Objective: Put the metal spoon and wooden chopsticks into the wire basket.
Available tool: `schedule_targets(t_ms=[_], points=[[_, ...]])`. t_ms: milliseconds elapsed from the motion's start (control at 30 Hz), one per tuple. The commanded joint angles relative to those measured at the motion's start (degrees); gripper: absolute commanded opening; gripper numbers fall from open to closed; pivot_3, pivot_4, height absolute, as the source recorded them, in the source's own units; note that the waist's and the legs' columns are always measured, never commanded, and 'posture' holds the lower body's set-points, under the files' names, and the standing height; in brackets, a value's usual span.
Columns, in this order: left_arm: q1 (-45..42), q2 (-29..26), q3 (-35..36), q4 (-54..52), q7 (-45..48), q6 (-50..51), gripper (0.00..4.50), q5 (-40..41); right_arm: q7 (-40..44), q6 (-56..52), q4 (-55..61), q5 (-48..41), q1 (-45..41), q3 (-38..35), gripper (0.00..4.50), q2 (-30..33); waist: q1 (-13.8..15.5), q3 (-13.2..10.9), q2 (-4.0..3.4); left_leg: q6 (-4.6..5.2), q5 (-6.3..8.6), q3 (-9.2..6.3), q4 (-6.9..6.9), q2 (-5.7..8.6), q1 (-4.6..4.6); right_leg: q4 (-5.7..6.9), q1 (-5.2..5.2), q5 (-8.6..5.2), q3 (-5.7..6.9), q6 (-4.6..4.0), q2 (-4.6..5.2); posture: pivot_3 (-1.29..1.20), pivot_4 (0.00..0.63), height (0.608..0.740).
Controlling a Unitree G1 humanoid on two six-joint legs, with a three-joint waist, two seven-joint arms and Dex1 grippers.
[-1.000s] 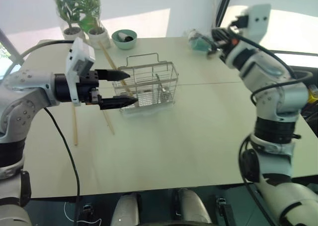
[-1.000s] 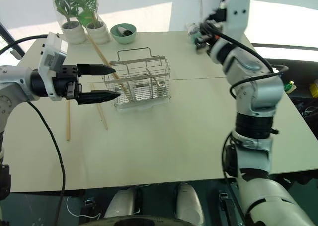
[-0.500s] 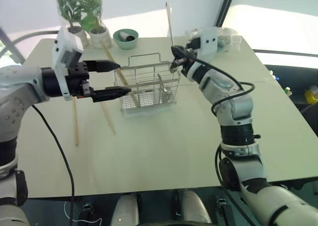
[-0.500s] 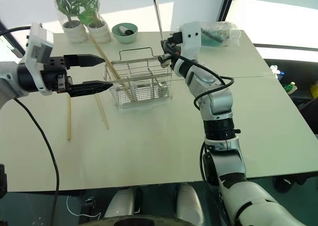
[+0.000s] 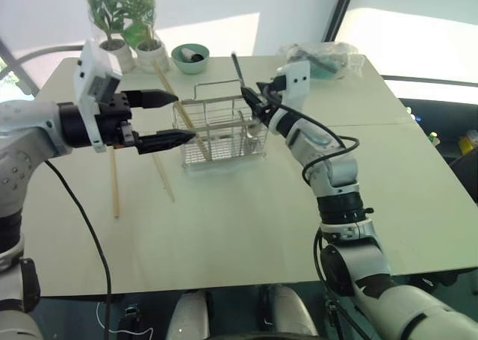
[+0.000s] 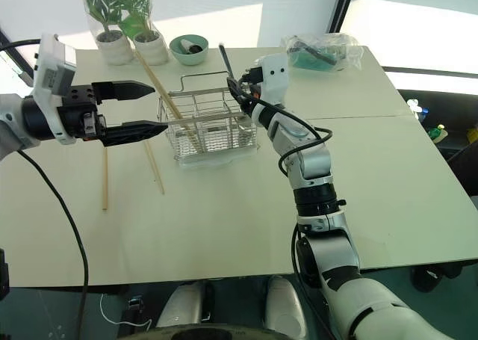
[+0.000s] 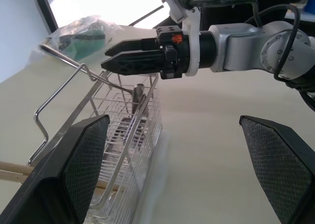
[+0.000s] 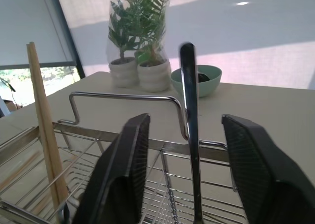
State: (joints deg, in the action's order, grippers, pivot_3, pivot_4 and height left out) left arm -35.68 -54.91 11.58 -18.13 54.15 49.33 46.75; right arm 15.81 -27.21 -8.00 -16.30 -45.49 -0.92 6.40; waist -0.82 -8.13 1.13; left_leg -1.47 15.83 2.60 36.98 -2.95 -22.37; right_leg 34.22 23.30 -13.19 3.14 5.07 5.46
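Note:
The wire basket (image 5: 221, 128) stands mid-table. The metal spoon (image 5: 238, 69) stands in the basket's right end, its handle leaning up and back. My right gripper (image 5: 251, 101) is open at that end, and the spoon handle (image 8: 189, 111) rises free between its fingers (image 8: 123, 179). A pair of wooden chopsticks (image 5: 166, 83) leans in the basket's left end, and two more (image 5: 113, 184) (image 5: 163, 178) lie on the table left of the basket. My left gripper (image 5: 185, 117) hovers open just left of the basket, holding nothing.
A green bowl (image 5: 189, 57) and two wrapped potted plants (image 5: 123, 28) stand at the back left. A clear bag with something green in it (image 5: 323, 56) lies at the back right. Bare table (image 5: 246, 213) stretches in front of the basket.
My right arm swung in from the back right and lowered the spoon into the basket's right end; its jaws have opened off the handle. The left gripper has stayed open beside the basket.

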Motion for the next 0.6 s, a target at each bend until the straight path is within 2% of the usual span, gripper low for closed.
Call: schedule_targets(t_ms=[33, 133, 233, 333, 500, 600], points=[[-0.47, -0.28, 1.12, -0.28, -0.14, -0.85, 4.5, -0.21, 1.91, -0.63, 6.23, -0.91, -0.51, -2.12, 3.42, 3.75, 0.05, -0.01, -0.02, 0.0, 0.0, 0.0, 0.0, 0.0, 0.0, 0.0, 0.0, 0.0, 0.0, 0.0, 0.0, 0.0, 0.15, 0.717], [-0.26, -0.04, 1.05, -0.17, -0.3, -1.17, 4.5, -0.46, 3.39, -2.56, 8.58, -2.59, -0.92, -3.31, 3.42, 6.41, -0.04, 0.0, 0.0, 0.0, 0.0, 0.0, 0.0, 0.0, 0.0, -0.01, 0.01, 0.0, 0.0, -0.01, 0.0, 0.0, 0.15, 0.717], [-0.56, 0.4, 2.26, 1.09, -2.06, -0.6, 4.5, -0.32, 11.77, -7.85, 14.3, -9.28, -3.47, -6.26, 3.42, 13.8, 0.05, -0.1, -0.13, 0.0, 0.0, 0.0, 0.0, -0.01, 0.02, -0.01, 0.02, -0.01, 0.0, -0.01, 0.0, 0.0, 0.15, 0.717], [-0.08, 0.34, 4.85, 2.89, -4.98, 0.59, 4.5, -0.01, 22.7, -11.41, 20.56, -15.08, -2.37, -6.2, 3.42, 22.72, 0.14, -0.11, -0.13, 0.0, 0.0, -0.02, -0.02, -0.01, 0.01, -0.02, 0.02, -0.01, 0.01, -0.01, -0.01, 0.0, 0.15, 0.717], [1.04, 1.56, 12.05, 6.93, -16.77, 4.9, 4.5, -0.9, 43.04, -14.49, 30.42, -24.86, 6.52, -8.44, 3.42, 39.4, 0.18, -0.04, 0.02, 0.03, 0.02, -0.02, -0.13, -0.02, 0.08, -0.11, -0.04, -0.03, 0.03, 0.07, -0.01, 0.0, 0.15, 0.717], [1.26, 2.5, 12.93, 10.66, -25.52, 7.89, 4.5, -4.74, 47.44, -15.32, 32.15, -27.1, 11.5, -9.55, 3.42, 44.82, 0.17, -0.04, 0.03, 0.04, 0.03, 0.0, -0.1, -0.01, 0.1, -0.12, -0.07, -0.05, 0.03, 0.06, 0.02, 0.0, 0.15, 0.717]])
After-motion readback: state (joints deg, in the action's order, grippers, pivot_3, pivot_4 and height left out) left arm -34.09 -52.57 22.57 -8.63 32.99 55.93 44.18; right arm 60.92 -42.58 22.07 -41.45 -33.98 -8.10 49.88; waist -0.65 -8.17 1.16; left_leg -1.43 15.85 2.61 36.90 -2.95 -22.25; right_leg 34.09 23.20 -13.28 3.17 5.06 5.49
